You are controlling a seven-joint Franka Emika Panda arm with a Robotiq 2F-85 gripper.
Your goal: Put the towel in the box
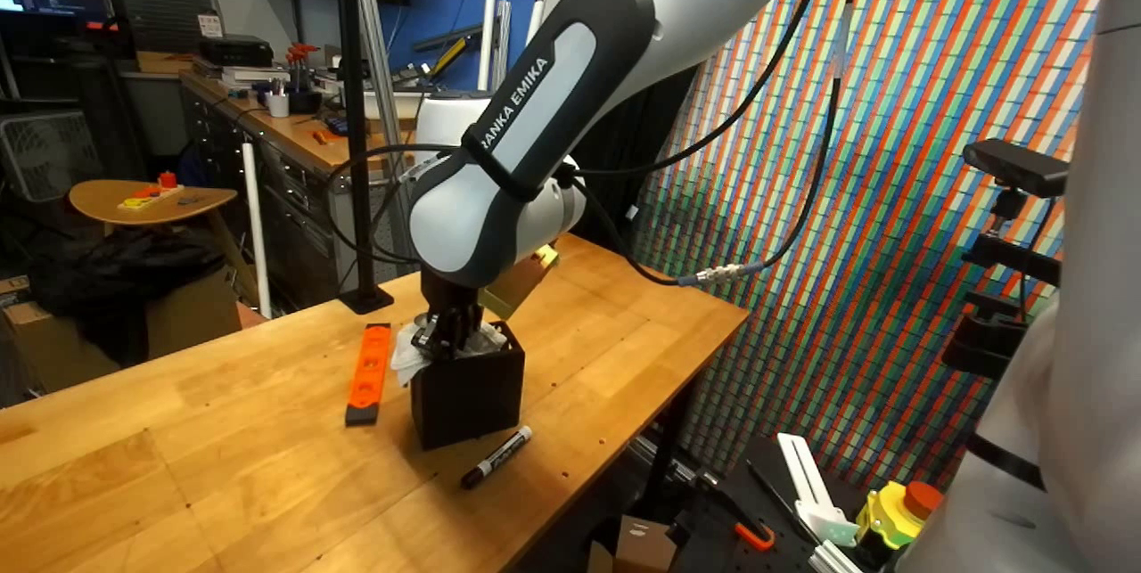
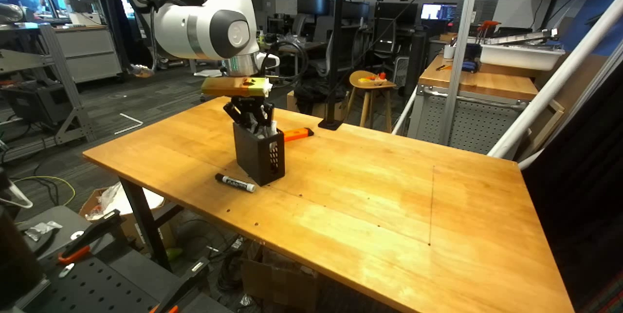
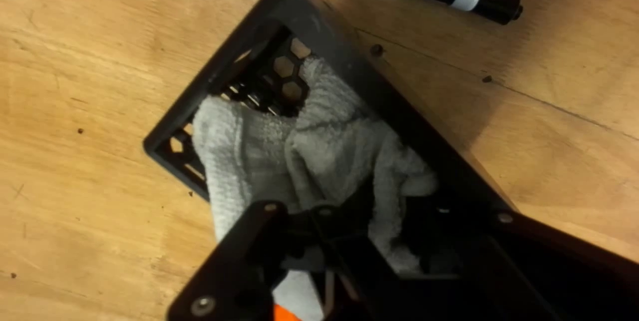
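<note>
Pinching bunched towel (image 3: 329, 156), gripper (image 1: 453, 343) sits low at mouth of box (image 1: 468, 404). Wrist view shows folds inside box; in exterior view, towel edge (image 1: 407, 361) laps over rim. Orange bar (image 1: 369, 372) lies whole in exterior view; wrist view catches just orange sliver (image 3: 283, 314).

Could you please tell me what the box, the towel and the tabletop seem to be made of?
Box: probably hard plastic, matte black, judging by its dull walls and hexagonal cutouts.
Towel: soft whitish fabric, perhaps cotton, with fuzzy ribbing and folds.
Tabletop: apparently wood, lightly glossy, showing grain and reflected light.
</note>
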